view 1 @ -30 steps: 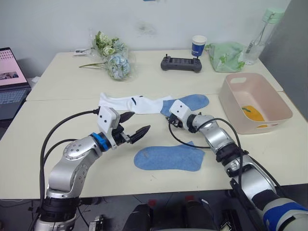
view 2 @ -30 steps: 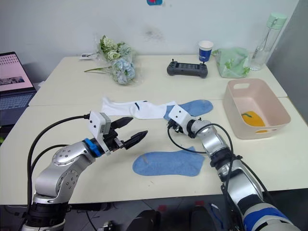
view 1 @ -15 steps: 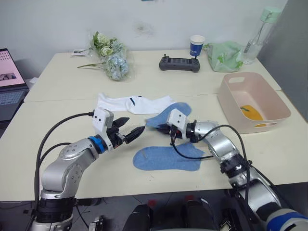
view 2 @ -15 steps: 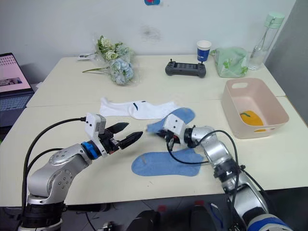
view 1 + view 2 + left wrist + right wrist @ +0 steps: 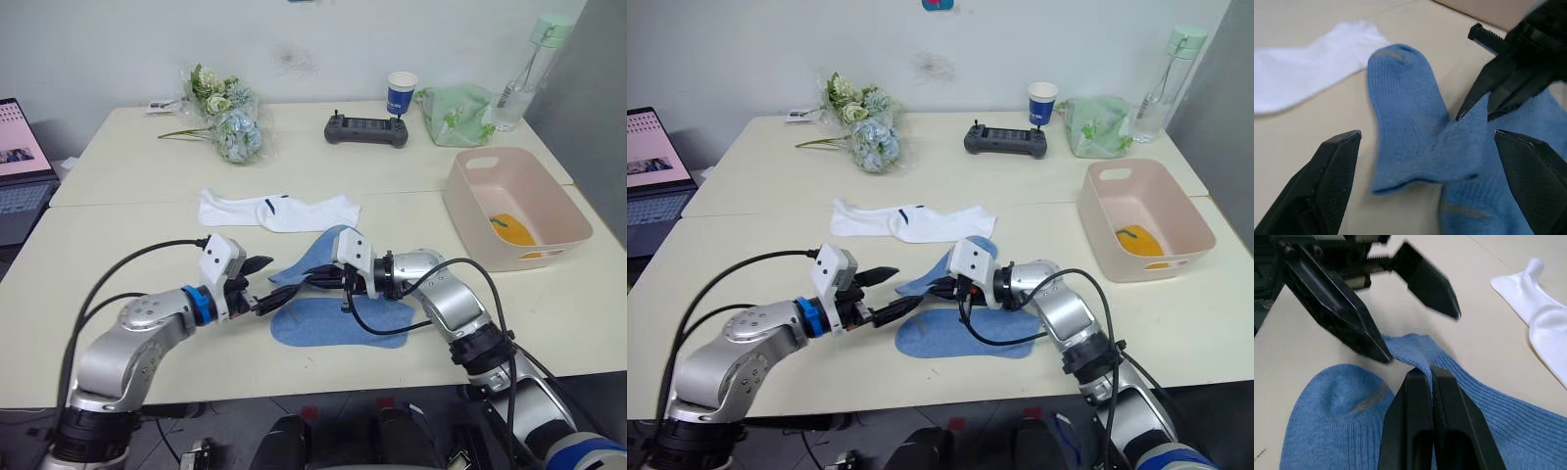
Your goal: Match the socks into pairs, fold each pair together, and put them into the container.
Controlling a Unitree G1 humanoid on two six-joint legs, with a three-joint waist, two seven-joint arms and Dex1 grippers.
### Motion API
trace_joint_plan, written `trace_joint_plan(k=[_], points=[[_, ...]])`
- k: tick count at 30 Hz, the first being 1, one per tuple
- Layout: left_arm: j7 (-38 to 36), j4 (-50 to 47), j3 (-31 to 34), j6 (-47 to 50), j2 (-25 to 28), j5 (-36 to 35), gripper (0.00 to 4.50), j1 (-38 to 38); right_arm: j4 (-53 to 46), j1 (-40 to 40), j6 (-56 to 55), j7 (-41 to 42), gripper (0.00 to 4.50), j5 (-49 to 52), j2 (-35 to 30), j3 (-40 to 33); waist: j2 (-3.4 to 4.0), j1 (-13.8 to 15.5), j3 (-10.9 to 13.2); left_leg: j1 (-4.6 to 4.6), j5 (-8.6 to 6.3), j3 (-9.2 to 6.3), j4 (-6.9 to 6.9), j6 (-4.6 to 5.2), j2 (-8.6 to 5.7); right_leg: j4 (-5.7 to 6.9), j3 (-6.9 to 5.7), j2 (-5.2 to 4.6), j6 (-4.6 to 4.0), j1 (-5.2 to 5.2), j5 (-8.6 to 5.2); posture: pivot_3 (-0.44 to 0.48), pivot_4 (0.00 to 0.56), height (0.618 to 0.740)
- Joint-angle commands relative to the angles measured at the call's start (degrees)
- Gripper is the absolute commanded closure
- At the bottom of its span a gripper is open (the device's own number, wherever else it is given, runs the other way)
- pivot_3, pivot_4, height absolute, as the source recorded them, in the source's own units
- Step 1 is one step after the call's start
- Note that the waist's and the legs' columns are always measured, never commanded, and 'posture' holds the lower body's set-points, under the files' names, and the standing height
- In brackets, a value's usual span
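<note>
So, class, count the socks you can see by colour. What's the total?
Blue: 2, the flat blue sock and the lifted blue sock
White: 2, the left white sock and the right white sock
Yellow: 1 yellow bundle in the tub
Total: 5

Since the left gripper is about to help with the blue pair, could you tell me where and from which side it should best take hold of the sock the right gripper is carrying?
Take the free cuff end of the carried blue sock, coming in from the robot's left. The right gripper pinches it further along, so that end droops loose toward the open left gripper, probably lifted enough to close on.
</note>
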Motion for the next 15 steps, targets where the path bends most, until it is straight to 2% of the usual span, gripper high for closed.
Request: trace_joint_plan(k=[1,5,7,9,15], points=[[-4.5,2.7,-2.7,-10.6,3.1,7.3,0.0,-0.6,-2.5,-0.3,0.0,0.2,4.42,1.6,0.1,-1.3,0.02,0.1,0.0,0.0,0.0,0.01,-0.01,0.0,-0.01,-0.01,0.0,0.0,0.0,-0.01,0.0,0.0,0.15,0.74],[-6.2,6.9,-4.8,-16.1,2.1,10.5,0.0,-2.9,-2.7,-0.7,0.6,-0.2,4.42,2.2,0.6,-1.4,0.02,0.2,0.0,-0.02,-0.01,-0.01,-0.01,0.01,-0.01,-0.01,-0.02,0.0,0.0,-0.01,0.0,0.0,0.15,0.74],[-6.0,8.5,-6.3,-18.5,0.9,12.4,0.36,-4.1,-2.9,-0.8,0.9,-0.3,4.5,2.6,0.7,-1.4,0.02,0.2,0.0,-0.04,-0.01,-0.01,0.0,0.01,-0.01,0.0,-0.02,0.0,0.0,-0.02,0.0,0.0,0.15,0.74],[-5.6,9.6,-7.2,-19.8,-0.2,13.7,0.85,-5.2,-3.2,-0.8,1.3,-0.4,4.5,2.8,0.8,-1.4,0.02,0.1,0.0,-0.04,-0.01,-0.01,0.01,0.01,-0.02,0.0,-0.02,0.0,0.0,-0.01,0.0,0.0,0.15,0.74],[-6.9,11.0,-7.8,-21.2,-1.2,14.4,2.76,-6.2,-4.0,-0.6,2.0,-0.5,4.5,3.1,0.4,-1.7,0.02,-0.1,0.0,-0.04,-0.01,-0.02,0.01,0.01,-0.01,0.03,-0.03,0.01,0.0,-0.04,0.0,0.0,0.15,0.74]])
